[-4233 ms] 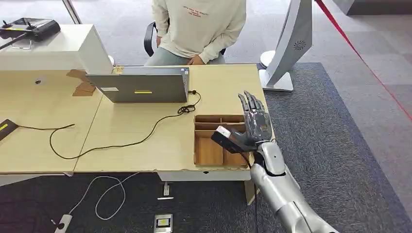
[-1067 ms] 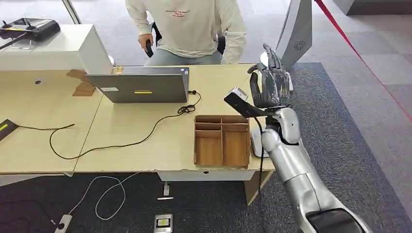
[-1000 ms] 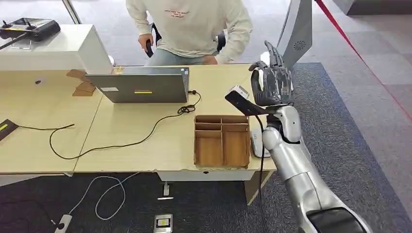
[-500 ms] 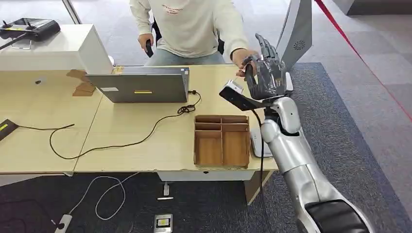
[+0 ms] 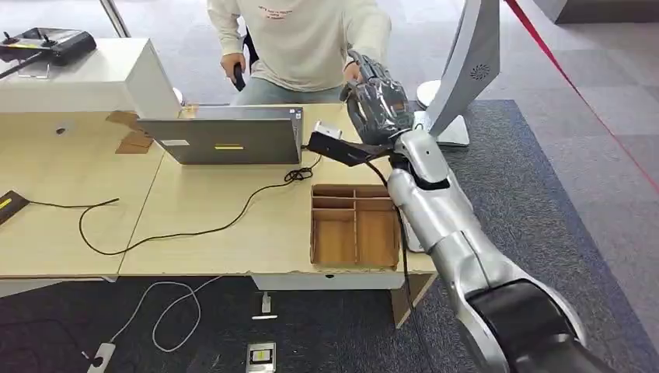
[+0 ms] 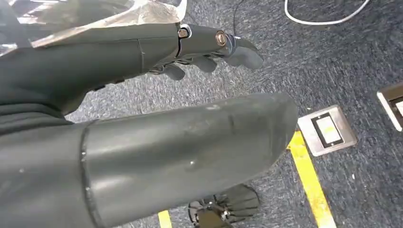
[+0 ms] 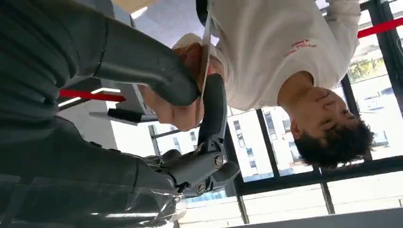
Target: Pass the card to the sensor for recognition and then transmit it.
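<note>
- Head view: right hand (image 5: 378,101) is raised over the far right part of the wooden table (image 5: 233,225), reaching toward the seated person (image 5: 307,39) in a cream sweatshirt beyond the far edge. The person's hand (image 5: 353,71) meets the robot's fingers at the far side of the hand. A dark wrist-mounted module (image 5: 336,146) juts out to the left of the hand above the laptop's (image 5: 221,138) right corner. The compartmented wooden tray (image 5: 355,225) sits nearer, below the forearm, and a black cable (image 5: 194,225) loops across the tabletop. The card itself cannot be made out here.
- Left wrist view: left hand (image 6: 209,47) hangs beside the body over grey carpet, fingers open and extended and grasping nothing. A floor socket plate (image 6: 327,130) and a yellow floor stripe (image 6: 311,183) lie below.
- Right wrist view: card (image 7: 205,57) appears edge-on as a thin pale sheet, pinched between the thick thumb and a dark finger (image 7: 215,111) of the right hand. The person's hand (image 7: 183,102) is closed around the same card from the far side, so both hold it. The card's long axis runs out from the robot's grip toward the person.
- Judgement: the handover seems nearly done; the coming move turns on the person letting go while the right hand draws the card back.
</note>
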